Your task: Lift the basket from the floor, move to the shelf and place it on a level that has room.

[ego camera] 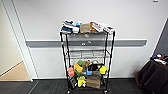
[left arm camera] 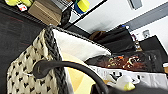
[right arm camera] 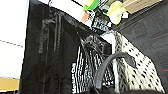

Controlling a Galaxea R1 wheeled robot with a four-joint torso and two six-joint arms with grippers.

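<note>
The shelf [ego camera: 87,57], a tall black wire rack, stands against the white wall straight ahead. Its second-highest level [ego camera: 86,53] is a grey wire grid holding nothing I can make out. The other tiers carry boxes and blue cloth, colourful toys and a cardboard box. The basket [left arm camera: 22,75], cream weave with dark flecks, a dark braided rim and white lining, hangs above the dark carpet floor [ego camera: 37,87]. One dark handle [left arm camera: 65,65] arches up into my left gripper [left arm camera: 100,90]. On the basket's [right arm camera: 140,67] other side, a second handle [right arm camera: 112,60] runs up into my right gripper [right arm camera: 100,91].
A dark cloth-covered piece [ego camera: 152,75] stands at the right with small items on top. At the left a doorway opens onto tan wooden flooring [ego camera: 15,73]. A grey rail [ego camera: 130,43] runs along the wall behind the rack.
</note>
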